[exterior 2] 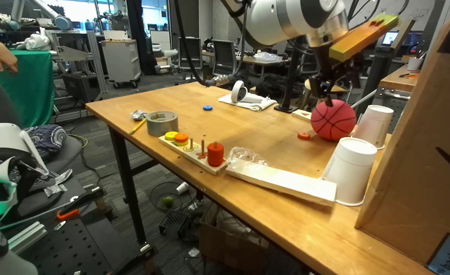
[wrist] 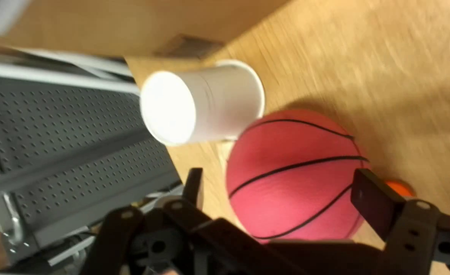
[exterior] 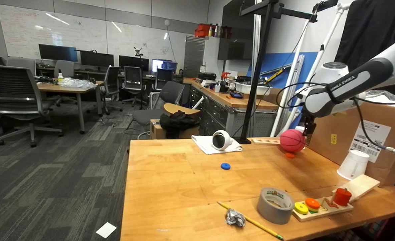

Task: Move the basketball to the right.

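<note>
The basketball, a pinkish-red ball with black lines, rests on the table near its far edge in both exterior views (exterior: 291, 140) (exterior 2: 333, 120). It fills the middle of the wrist view (wrist: 297, 172). My gripper (wrist: 280, 191) is open, with the ball between its fingers in the wrist view. A gap shows at the left finger; the right finger overlaps the ball's edge, and I cannot tell if it touches. In the exterior views the gripper (exterior: 308, 125) (exterior 2: 339, 89) is at the ball's upper part. The ball's lower edge is hidden by the gripper in the wrist view.
A white cup (wrist: 225, 95) stands close beside the ball. Another white cup (exterior 2: 350, 172) and a cardboard box (exterior: 324, 134) stand nearby. An orange-red ring (exterior 2: 304, 136) lies by the ball. A black pole (exterior: 256, 67) rises at the table edge. The grey tape roll (exterior: 275, 211) is farther off.
</note>
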Motion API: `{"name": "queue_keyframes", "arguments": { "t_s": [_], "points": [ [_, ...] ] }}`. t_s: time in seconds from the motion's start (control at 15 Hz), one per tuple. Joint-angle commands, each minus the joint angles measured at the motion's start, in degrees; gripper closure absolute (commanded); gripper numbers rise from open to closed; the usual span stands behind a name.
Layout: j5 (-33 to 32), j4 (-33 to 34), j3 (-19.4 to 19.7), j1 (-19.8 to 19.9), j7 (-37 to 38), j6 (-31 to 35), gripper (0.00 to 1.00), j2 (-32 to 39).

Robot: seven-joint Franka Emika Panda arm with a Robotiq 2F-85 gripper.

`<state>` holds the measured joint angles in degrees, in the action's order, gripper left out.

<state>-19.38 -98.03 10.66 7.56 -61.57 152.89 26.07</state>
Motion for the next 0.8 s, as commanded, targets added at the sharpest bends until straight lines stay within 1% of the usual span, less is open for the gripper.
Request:
{"name": "queue_keyframes", "arguments": {
  "t_s": [0.0, 0.13, 0.2, 0.27, 0.33, 0.47, 0.6, 0.73],
  "points": [
    [-11.7, -6.5, 6.3, -3.0, 12.7, 1.7, 0.0, -10.7],
    [-20.2, -8.5, 7.1, -4.4, 19.7, 1.3, 0.0, -14.9],
    [-24.4, -10.3, 8.4, -6.6, 22.8, 1.0, 0.0, -17.4],
    [-28.4, -11.7, 5.4, -5.0, 25.7, 0.0, 0.0, -19.8],
    [-29.8, -13.9, 3.7, -4.8, 27.0, -0.4, 0.0, -22.3],
    [-29.9, -17.9, 0.4, -4.3, 28.1, 0.1, 0.0, -26.1],
    [-29.8, -21.4, -1.9, -4.4, 28.8, -0.1, 0.0, -29.2],
    [-27.9, -24.3, -3.5, -4.3, 27.7, -0.1, 0.0, -31.3]
  ]
}}
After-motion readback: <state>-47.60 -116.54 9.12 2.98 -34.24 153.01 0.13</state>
